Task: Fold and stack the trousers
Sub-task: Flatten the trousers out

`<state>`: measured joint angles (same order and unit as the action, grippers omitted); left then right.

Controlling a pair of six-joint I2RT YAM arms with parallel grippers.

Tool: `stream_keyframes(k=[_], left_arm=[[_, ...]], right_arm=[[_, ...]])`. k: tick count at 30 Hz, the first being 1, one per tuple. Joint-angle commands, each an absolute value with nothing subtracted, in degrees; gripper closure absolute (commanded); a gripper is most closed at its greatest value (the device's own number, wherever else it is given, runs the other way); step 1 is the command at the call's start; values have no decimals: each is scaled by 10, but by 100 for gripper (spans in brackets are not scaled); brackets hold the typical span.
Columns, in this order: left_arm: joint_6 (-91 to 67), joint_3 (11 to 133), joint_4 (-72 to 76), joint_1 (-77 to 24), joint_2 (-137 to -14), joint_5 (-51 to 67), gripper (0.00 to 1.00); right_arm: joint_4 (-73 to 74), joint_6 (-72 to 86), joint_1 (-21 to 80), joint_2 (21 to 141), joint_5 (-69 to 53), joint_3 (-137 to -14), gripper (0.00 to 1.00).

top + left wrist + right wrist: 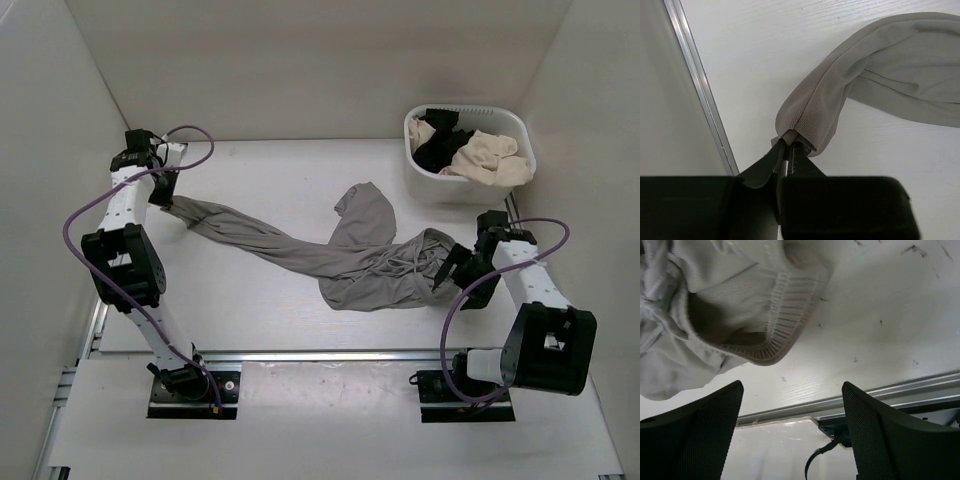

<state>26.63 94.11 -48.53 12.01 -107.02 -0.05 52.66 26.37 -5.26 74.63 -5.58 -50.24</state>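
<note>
The grey trousers (350,265) lie strung out across the middle of the desk (270,170), from close to its left edge over to its right side, twisted and rumpled rather than flat. The left end effector (787,146) is clenched on the cuff (807,120) of one leg and holds it near the far left corner, so that leg runs taut and rope-like toward the middle. The other leg bends away toward the far edge, roughly mid-desk. The waist end sits bunched in a heap by the right edge.

The right end effector (447,270) hangs just beside that heap with its jaws spread wide and nothing between them. From its wrist view the ribbed waistband (775,347) lies on the desk just beyond the fingers, untouched.

In the far right corner a white basket (420,165) holds a cream garment (490,155) and a black garment (435,150).

By my reckoning the job is at an early stage. The trousers are out and partly pulled lengthwise, but not spread smooth. No fold shows anywhere, and nothing is stacked. Straightening the legs, flattening, folding and placing all remain.
</note>
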Motion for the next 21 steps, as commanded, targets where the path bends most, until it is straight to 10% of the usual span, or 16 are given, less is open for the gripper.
stream_keyframes(k=[1,13,18,21], left_arm=[[255,940,-483,122,-1028,11,86],[262,913,-497,122,-997,22,62],[315,884,-511,96,-899,88,21],[366,846,-516,30,-829,116,18]], right_arm=[[521,289,-54,738,-31,-483,12],[424,315,15,837,-33,-483,13],[394,334,15,873,-40,-483,86],[394,329,15,878,-64,-498,100]])
